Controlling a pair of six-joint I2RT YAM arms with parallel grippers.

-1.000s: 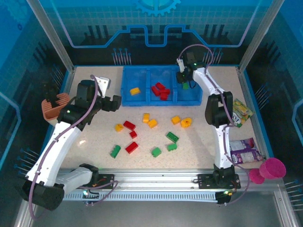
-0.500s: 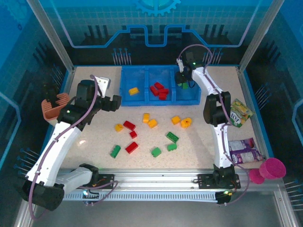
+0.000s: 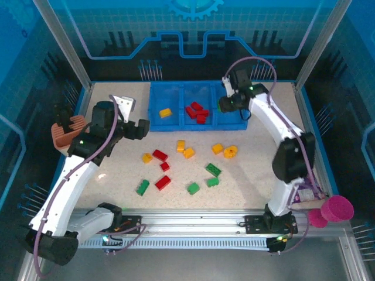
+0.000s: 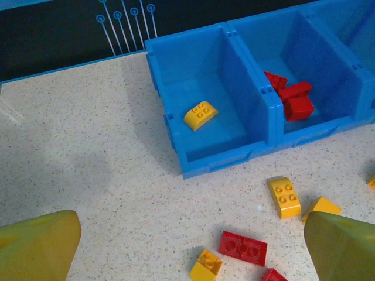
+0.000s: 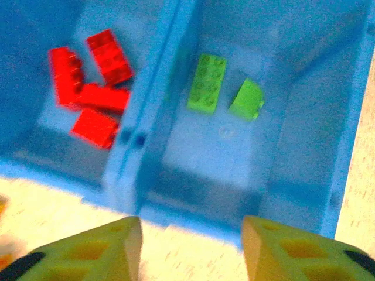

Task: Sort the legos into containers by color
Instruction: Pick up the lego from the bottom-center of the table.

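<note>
Lying in the blue tray point(image 4: 252, 88): yellow brick point(image 4: 200, 115), red bricks point(image 4: 293, 99), green bricks point(image 5: 207, 82).

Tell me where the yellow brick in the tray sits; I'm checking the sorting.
Top view: the yellow brick lies alone in the blue tray's left compartment, next to the red bricks' compartment.

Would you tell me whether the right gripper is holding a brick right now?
No, the right gripper is open and empty, above two green bricks lying in the tray.
</note>
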